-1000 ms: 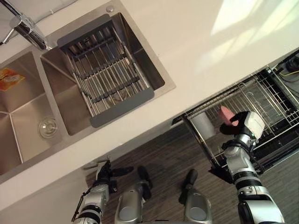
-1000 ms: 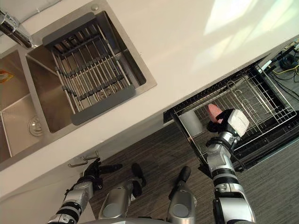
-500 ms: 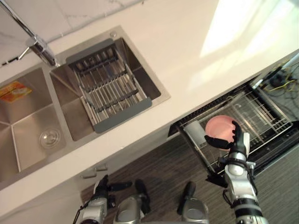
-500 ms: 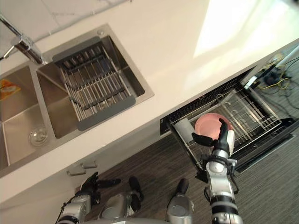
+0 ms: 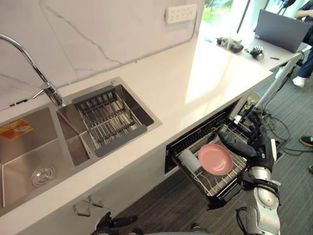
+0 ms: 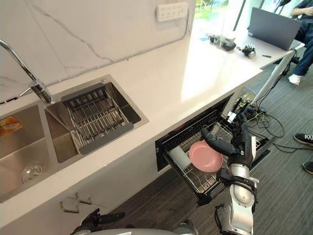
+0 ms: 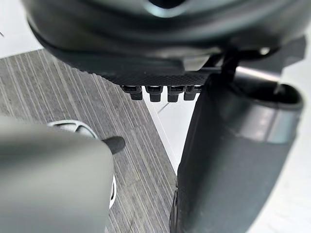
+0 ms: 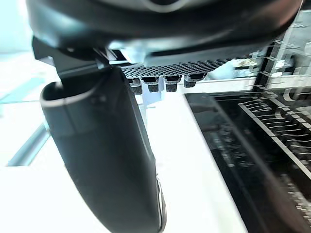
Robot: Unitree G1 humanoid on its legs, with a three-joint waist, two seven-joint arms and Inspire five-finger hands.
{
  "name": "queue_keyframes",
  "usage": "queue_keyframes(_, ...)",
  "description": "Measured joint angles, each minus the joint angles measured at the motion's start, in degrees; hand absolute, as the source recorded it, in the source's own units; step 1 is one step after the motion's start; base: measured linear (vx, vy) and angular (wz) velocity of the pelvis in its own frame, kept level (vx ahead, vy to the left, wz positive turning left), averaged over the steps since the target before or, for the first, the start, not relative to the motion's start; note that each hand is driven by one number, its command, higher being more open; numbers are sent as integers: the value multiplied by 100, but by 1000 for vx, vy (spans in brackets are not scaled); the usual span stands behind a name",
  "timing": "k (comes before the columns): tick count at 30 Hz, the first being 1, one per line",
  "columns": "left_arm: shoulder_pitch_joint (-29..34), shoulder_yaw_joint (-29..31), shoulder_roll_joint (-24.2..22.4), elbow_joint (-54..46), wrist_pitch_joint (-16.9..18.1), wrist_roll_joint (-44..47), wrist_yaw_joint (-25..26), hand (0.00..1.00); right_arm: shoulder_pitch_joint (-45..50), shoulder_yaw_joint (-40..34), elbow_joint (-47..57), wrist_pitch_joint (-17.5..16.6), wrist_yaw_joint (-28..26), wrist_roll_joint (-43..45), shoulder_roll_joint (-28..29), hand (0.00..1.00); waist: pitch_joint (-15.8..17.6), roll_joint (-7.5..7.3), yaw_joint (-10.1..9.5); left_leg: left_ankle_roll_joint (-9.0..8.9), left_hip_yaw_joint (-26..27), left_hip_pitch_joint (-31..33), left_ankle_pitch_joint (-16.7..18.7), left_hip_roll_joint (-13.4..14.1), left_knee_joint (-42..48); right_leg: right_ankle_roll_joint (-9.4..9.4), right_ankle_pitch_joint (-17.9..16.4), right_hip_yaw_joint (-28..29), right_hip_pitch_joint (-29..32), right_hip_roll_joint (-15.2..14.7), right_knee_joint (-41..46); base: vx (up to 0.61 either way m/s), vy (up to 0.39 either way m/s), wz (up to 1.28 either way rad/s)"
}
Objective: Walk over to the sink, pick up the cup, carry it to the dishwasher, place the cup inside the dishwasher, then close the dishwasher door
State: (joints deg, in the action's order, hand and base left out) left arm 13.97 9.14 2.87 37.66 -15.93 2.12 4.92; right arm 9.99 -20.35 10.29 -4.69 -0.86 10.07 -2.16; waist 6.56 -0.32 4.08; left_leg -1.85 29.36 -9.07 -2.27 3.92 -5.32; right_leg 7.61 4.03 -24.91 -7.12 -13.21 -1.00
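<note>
White tabletop (image 5: 186, 93) and a marble wall frame your work, with the dishwasher (image 5: 195, 139) open below the tabletop at the right.

Your right robot hand (image 5: 258, 146) hovers over the pulled-out rack (image 5: 222, 182). The pink plate (image 5: 215, 159) is just to its left. The hand has let go of the plate. The plate is in the rack's left part, tilted so its round face looks up at you. It is just beside a pale tumbler (image 5: 189, 160) in the rack.

Placing looks done. The plate is on the wires right of the tumbler. The rack bears it now. Keep drawing the hand up and clear before you push the rack in and shut the door.

Your left robot hand (image 6: 95, 219) hangs low near the floor (image 5: 166, 205), loose and empty, by the cabinet front.

Further left, the double sink (image 5: 29, 156) is set into the tabletop, with a drainer tray (image 5: 110, 125) across one basin and a curved tap (image 5: 29, 58) behind. A socket strip (image 5: 183, 13) is on the wall. Far right, a laptop (image 5: 281, 29) stands on a desk and cables (image 5: 281, 128) lie on the floor beside the dishwasher. A person's shoe (image 5: 297, 81) shows there too, so mind them when you step.
</note>
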Motion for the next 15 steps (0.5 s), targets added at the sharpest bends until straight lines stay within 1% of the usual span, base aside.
queue_keyframes(4,89,86,-110,-46,160,-1,-4,100,113,-142,195,-6,-78,136,4,100,-61,33,5,-3,0,-53,-19,0,-2,13,-14,10,-18,4,14,-58,-4,-5)
queue_keyframes(7,226,107,-162,-170,268,-1,-3,100,186,-254,243,-6,-90,164,3,100,-142,28,18,-9,-1,-56,-29,-1,-2,12,-13,9,-15,5,4,0,0,0)
queue_keyframes(12,267,173,-191,-170,296,-2,-5,100,199,-323,391,6,-82,165,3,100,-182,9,22,16,-50,-55,-48,-4,-1,11,-8,-44,-68,3,-5,16,0,4)
queue_keyframes(15,276,182,-189,-170,323,-5,-26,100,193,-347,496,25,11,163,-4,100,-202,-10,18,23,-128,-48,-53,-8,-1,13,-8,-104,-114,0,-15,18,0,13)
